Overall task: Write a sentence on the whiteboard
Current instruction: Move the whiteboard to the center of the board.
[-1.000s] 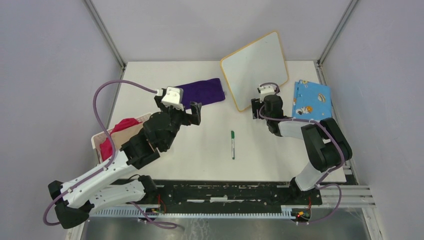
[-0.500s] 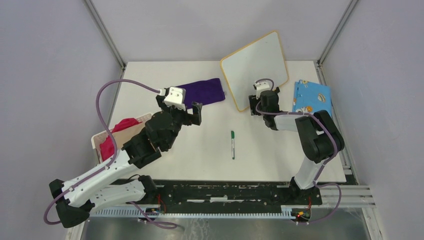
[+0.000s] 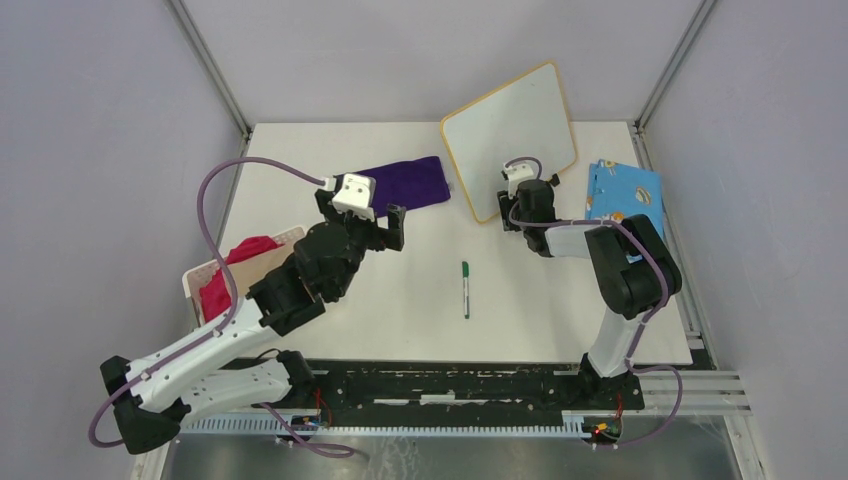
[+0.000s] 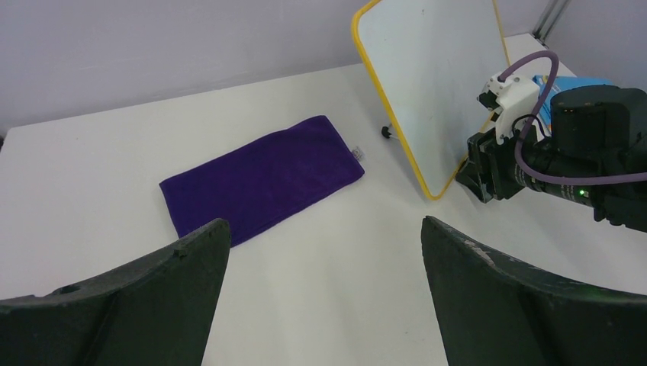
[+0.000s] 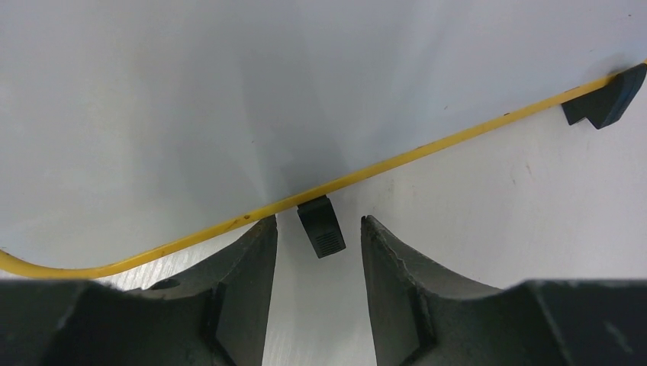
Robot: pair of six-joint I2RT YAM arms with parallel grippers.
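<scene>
Board (image 3: 510, 135) stands blank at the tabletop's (image 3: 400, 310) far edge, right of centre, leaning back. My right gripper (image 5: 318, 223) sits narrow astride its black foot (image 5: 323, 238), touching neither side. I'd centre first, keeping under the yellow frame. Left gripper (image 4: 324, 223) hangs wide by the purple cloth (image 3: 405, 183); roomy around the pen (image 3: 465, 288).

- whiteboard (image 3: 510, 125): smooth, semi-gloss face; thin painted-looking frame.
- purple cloth (image 4: 263, 179): soft, matt fabric.
- table (image 3: 400, 300): smooth, matt top.
- left claw (image 4: 324, 244): matt black plastic.
</scene>
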